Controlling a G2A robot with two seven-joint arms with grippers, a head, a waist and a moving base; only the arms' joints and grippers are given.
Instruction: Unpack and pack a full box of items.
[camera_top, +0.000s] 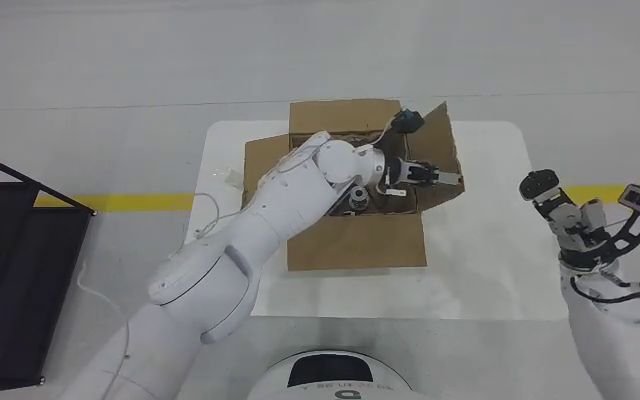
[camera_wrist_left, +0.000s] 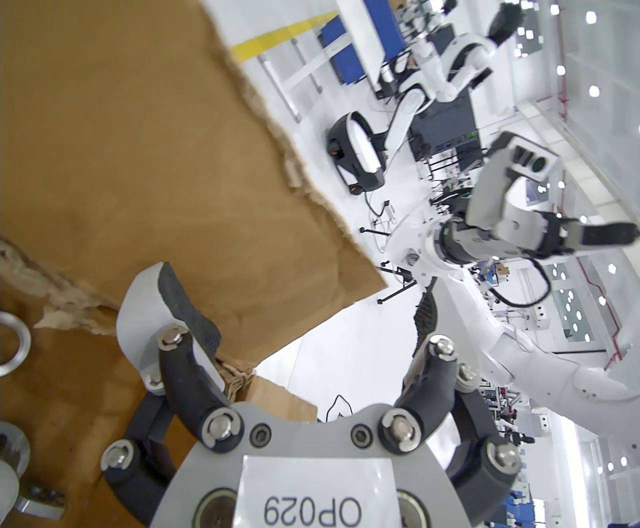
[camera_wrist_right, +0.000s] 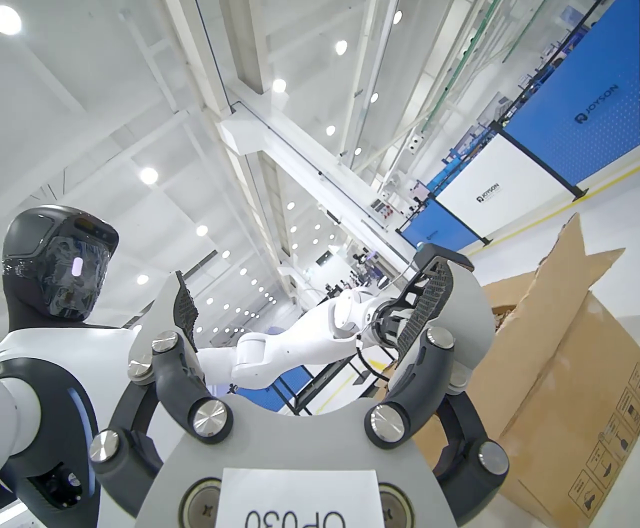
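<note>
With the left jaws spread empty at the right side of the open cardboard box (camera_top: 355, 243), one finger (camera_wrist_left: 167, 297) close against its side flap (camera_wrist_left: 150, 150) and the round metal parts (camera_top: 358, 197) just behind them, it is best to back off the flap, centre over one part, then close; the right jaws hang open, well apart.

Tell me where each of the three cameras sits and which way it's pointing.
Top view: above the arms, looking down at the table and open box; left gripper over the box's right flap, right gripper past the table's edge.
Left wrist view: on the left wrist at the box, facing a flap and the room; its open fingers show.
Right wrist view: on the right wrist, tilted up toward the ceiling; its open fingers show.
Shared: each wrist view shows the box and the other arm.
</note>
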